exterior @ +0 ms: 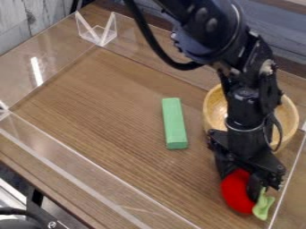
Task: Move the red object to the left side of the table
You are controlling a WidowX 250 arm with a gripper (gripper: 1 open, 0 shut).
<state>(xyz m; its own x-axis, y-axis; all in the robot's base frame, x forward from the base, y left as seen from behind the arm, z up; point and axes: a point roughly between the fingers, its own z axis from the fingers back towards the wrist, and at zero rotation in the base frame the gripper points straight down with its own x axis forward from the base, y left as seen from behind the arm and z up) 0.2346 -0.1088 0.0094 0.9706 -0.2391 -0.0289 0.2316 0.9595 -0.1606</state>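
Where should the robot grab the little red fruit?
Around its round red middle, coming straight down from above. The red fruit lies low on the table with its green leafy tip poking sideways, so the plump body is easiest. The hand already sits over it.

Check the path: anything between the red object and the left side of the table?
The green block lies on the table left of the red object, roughly on the route. The claw is already at the red object; nothing stands between them.
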